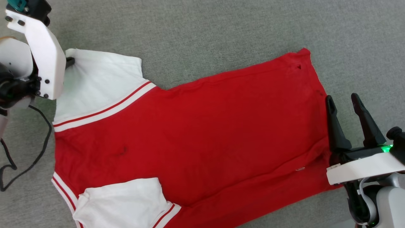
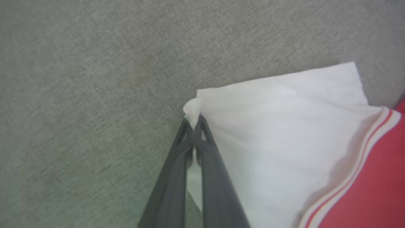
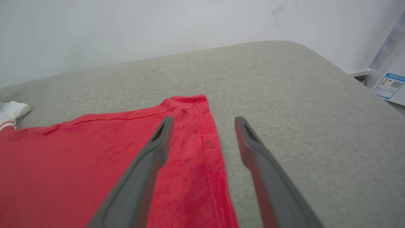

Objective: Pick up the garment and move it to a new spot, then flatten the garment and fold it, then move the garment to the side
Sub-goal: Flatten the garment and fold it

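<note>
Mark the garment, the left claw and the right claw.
garment (image 1: 202,133): head view, middle of its red body.
left claw (image 2: 193,120): left wrist view, between shut tips pinching a garment corner.
right claw (image 1: 341,96): head view, midway between its open fingertips.

In the head view the garment (image 1: 202,133) runs off the bottom edge, so its near sleeve (image 1: 120,202) and striped trim (image 1: 65,190) are cut short. Part of its hem (image 1: 316,79) lies behind the right gripper (image 1: 341,97). The left gripper (image 1: 70,60) is almost wholly hidden behind its white wrist housing (image 1: 41,53) (a dark tip shows at the corner of the far sleeve (image 1: 101,82)). A black cable (image 1: 41,148) leaves by the left edge. The left wrist view is soft throughout, and how much cloth sits between the fingers (image 2: 175,164) cannot be told. In the right wrist view a printed label (image 3: 389,85) is cut by the right edge, its text too small to read.
</note>
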Robot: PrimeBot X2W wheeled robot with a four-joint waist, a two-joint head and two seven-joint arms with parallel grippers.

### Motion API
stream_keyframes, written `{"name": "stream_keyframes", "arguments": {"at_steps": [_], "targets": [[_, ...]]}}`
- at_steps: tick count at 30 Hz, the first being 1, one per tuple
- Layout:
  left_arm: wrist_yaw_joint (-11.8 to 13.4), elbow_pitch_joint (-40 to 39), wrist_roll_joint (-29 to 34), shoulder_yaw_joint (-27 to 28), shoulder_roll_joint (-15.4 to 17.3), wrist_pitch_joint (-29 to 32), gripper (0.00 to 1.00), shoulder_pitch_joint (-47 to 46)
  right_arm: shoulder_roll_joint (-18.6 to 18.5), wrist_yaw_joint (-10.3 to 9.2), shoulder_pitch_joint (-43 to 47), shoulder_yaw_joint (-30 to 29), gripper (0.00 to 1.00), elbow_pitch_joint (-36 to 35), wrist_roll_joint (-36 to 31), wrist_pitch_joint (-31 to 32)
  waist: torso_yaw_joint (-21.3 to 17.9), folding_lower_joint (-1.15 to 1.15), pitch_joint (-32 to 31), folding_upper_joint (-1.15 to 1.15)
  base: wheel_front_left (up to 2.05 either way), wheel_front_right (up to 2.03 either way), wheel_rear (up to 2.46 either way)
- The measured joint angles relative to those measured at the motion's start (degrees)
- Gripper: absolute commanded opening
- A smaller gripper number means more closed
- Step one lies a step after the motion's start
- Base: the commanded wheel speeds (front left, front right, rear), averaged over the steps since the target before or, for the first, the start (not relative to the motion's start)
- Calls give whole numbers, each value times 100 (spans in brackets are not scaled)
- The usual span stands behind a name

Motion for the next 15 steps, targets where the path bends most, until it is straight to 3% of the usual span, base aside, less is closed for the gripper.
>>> {"name": "stream_keyframes", "arguments": {"at_steps": [6,15], "targets": [[-7,-159,54,-152,-62,-573,0,170,-355,1,6,-2,100,-26,-52,409,164,0,-312,0,0,0,0],[-9,-1288,-24,-676,90,-1317,0,392,-1804,1,-65,35,100,-576,187,2394,774,0,-841,0,0,0,0]]}}
